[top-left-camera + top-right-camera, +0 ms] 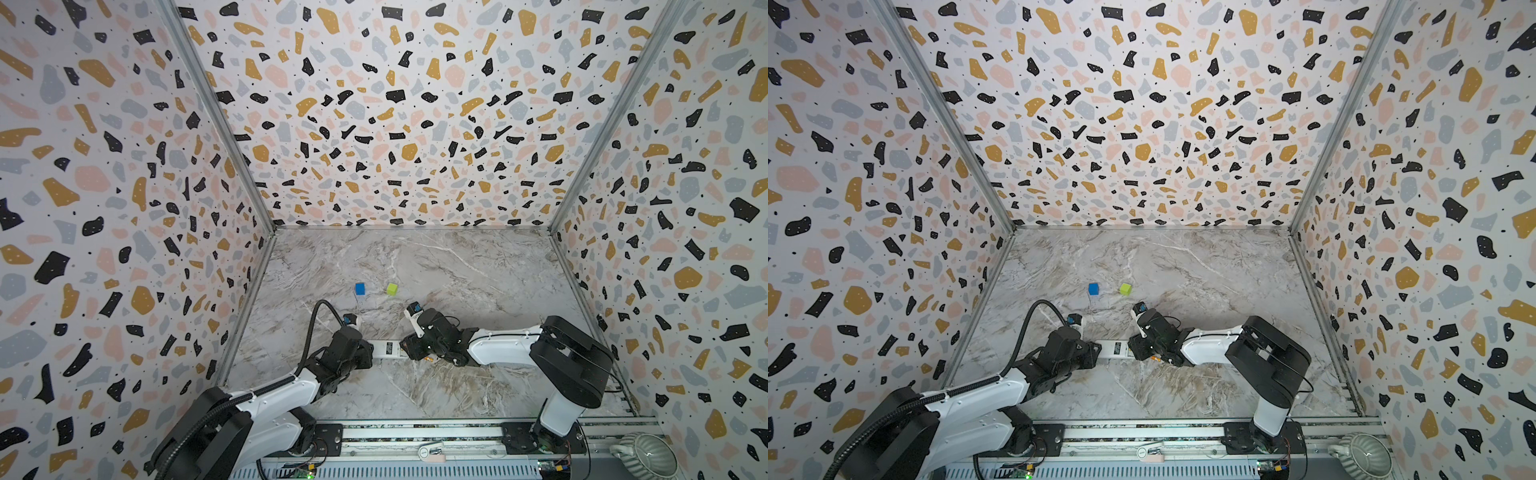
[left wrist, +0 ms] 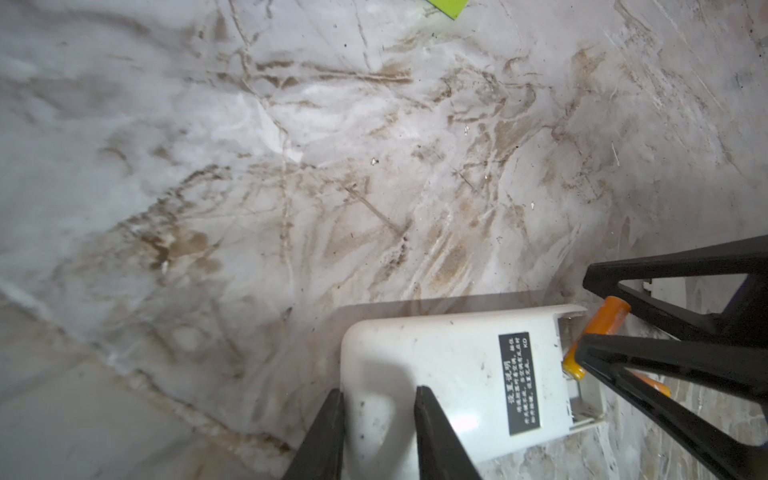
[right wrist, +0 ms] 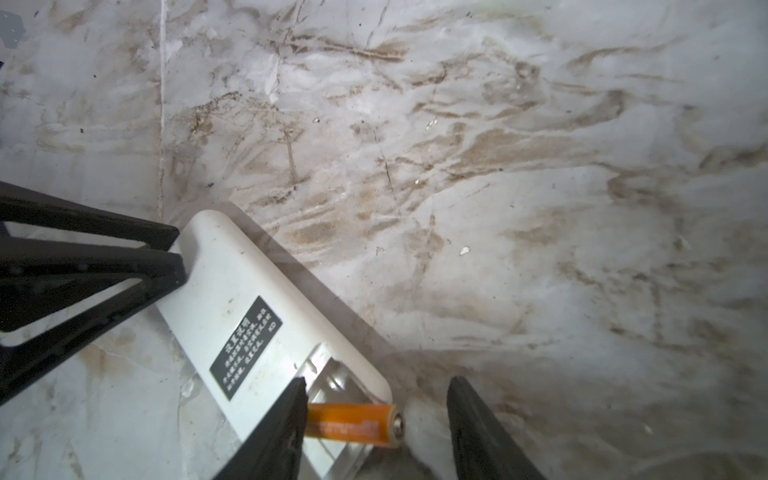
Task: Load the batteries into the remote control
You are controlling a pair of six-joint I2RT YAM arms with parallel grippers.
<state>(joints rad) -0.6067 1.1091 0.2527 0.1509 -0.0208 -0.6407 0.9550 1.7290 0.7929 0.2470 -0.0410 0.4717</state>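
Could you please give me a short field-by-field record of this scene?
remote: back up on the table, bay open
battery: crosswise over the bay's end, apparently not seated
left gripper: closed on the remote's end opposite the bay
right gripper: open around the battery
bystanders: blue cube and green cube, apart from the remote

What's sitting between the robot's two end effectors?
The remote control, white back up, lies between the left end effector and the right end effector. Both top views show it.
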